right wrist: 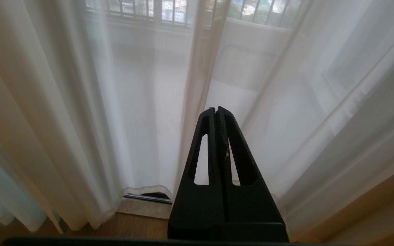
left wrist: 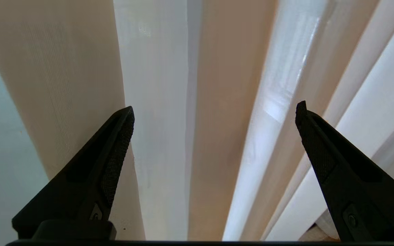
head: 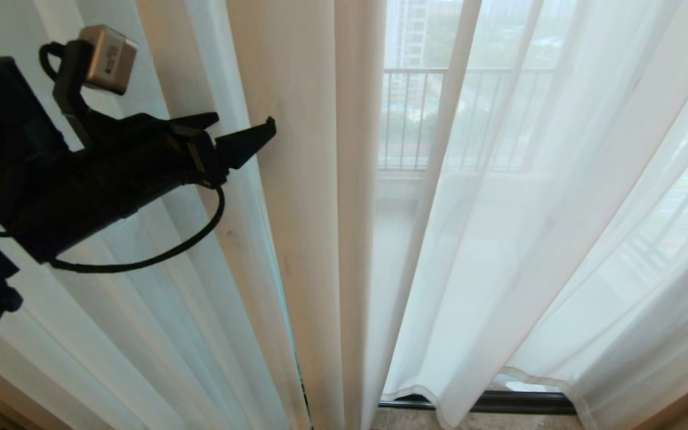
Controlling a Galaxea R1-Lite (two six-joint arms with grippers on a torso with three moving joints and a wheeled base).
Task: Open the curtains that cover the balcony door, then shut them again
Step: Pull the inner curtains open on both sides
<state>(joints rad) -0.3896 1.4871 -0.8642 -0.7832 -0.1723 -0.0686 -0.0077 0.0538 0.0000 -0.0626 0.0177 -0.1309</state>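
While the sheer curtains hung across most of the glass, the balcony railing showed through the fabric at about 1 o'clock in the head view. It showed to the right of the bunched, denser folds at the centre. The bottom track of the balcony door showed as a dark strip at 6 o'clock, under the hems.

The left claw reached in from 9 o'clock with its jaws spread wide and nothing between them. Its tips sat just beside the gathered folds. In the left wrist view those folds filled the gap between the two open fingers, though whether the fabric touched the pads could not be told.

The right claw was pressed fully together, empty, pointing at the lower part of the curtain and apart from it.

Judged from this, the curtains stood nearly drawn. Whether that was the start, with opening yet to come, or the end, after closing, the views could not settle. The empty, wide left claw fitted either a coming grasp or a fresh release.
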